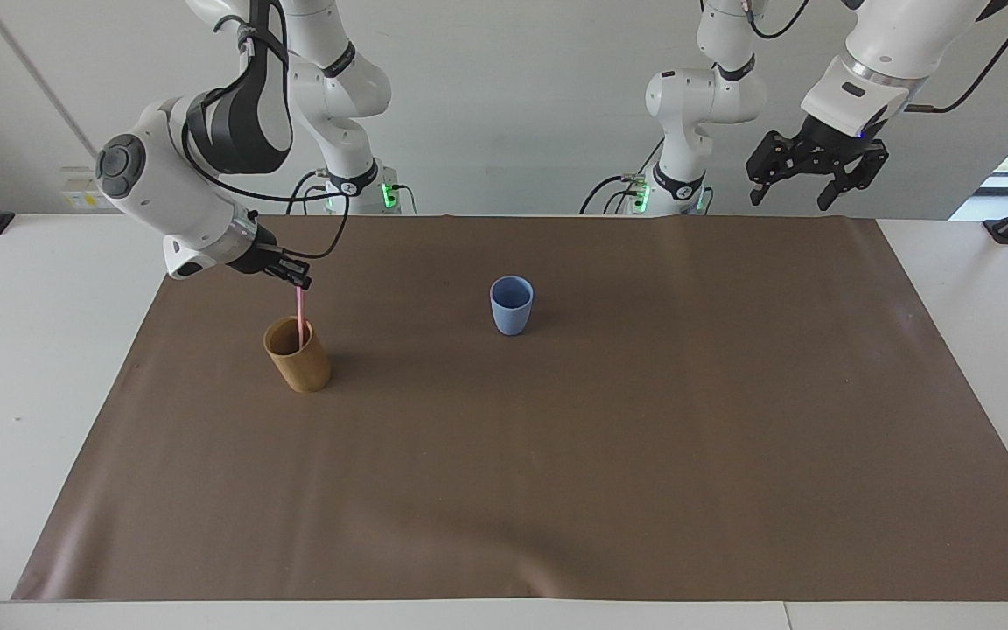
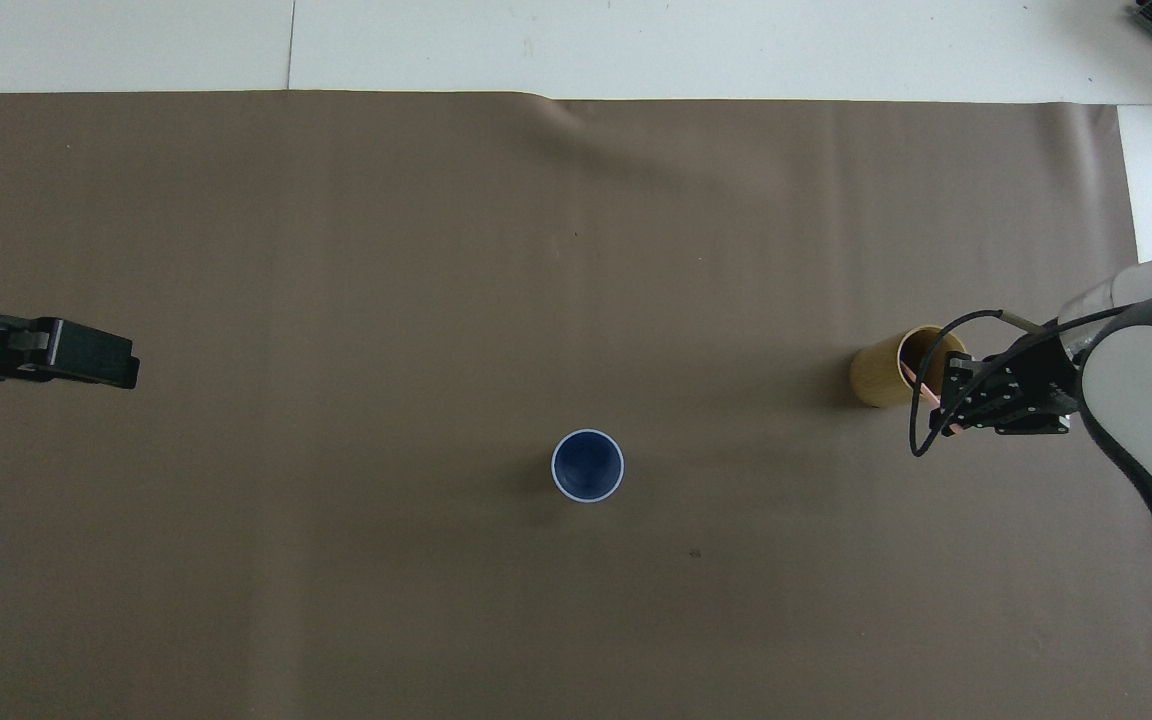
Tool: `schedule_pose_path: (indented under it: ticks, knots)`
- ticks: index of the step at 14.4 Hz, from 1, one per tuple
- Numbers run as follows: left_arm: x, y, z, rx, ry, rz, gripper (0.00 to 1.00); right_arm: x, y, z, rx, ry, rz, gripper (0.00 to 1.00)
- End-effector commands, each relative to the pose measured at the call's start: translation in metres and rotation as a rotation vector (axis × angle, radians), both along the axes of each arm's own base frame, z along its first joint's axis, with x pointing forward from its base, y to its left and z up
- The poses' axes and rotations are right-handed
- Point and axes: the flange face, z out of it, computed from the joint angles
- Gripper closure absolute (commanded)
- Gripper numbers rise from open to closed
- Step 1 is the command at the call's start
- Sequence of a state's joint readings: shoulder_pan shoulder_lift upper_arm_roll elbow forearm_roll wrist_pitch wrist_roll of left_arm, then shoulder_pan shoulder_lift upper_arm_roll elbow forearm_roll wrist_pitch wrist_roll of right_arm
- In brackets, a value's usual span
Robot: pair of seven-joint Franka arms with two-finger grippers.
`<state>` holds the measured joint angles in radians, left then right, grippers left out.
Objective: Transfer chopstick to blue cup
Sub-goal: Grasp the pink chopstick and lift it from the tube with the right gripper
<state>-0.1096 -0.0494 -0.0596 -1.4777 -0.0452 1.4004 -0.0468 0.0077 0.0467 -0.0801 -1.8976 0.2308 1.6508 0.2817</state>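
The pale-pink chopstick (image 1: 300,311) stands nearly upright in the tan-brown cup (image 1: 297,357) toward the right arm's end of the table. My right gripper (image 1: 301,284) is just over that cup, shut on the chopstick's top end. In the overhead view, the chopstick (image 2: 921,385) shows as a short pink line between the brown cup (image 2: 881,375) and the right gripper (image 2: 946,402). The blue cup (image 1: 511,304) stands upright near the mat's middle, and its inside (image 2: 587,465) shows nothing in it. My left gripper (image 1: 787,201) waits open, high over the left arm's end of the mat (image 2: 121,365).
A brown mat (image 1: 556,455) covers most of the white table (image 1: 23,350). The two cups are the only things standing on it, roughly a cup's height times three apart.
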Motion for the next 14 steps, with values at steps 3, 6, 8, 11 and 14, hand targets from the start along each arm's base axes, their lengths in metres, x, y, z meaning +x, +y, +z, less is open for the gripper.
schedule_pose_path:
  ticks: [3,6,8,11,14]
  knots:
    - [-0.004,0.008,0.002,0.016,0.008,0.012,0.00,0.000,-0.002,0.048,0.054,0.004,0.008,1.00]
    - [-0.005,0.007,0.002,0.016,0.008,0.010,0.00,-0.013,0.002,0.094,0.072,0.004,-0.003,1.00]
    - [-0.005,0.007,0.002,0.014,0.008,0.002,0.00,-0.020,0.007,0.119,0.066,0.019,-0.011,1.00]
    - [-0.005,0.007,0.002,0.015,0.009,-0.017,0.00,-0.028,0.025,0.144,0.055,0.052,-0.073,1.00]
    - [-0.005,0.007,0.002,0.013,0.006,-0.057,0.00,-0.034,0.046,0.152,0.131,0.126,-0.193,1.00]
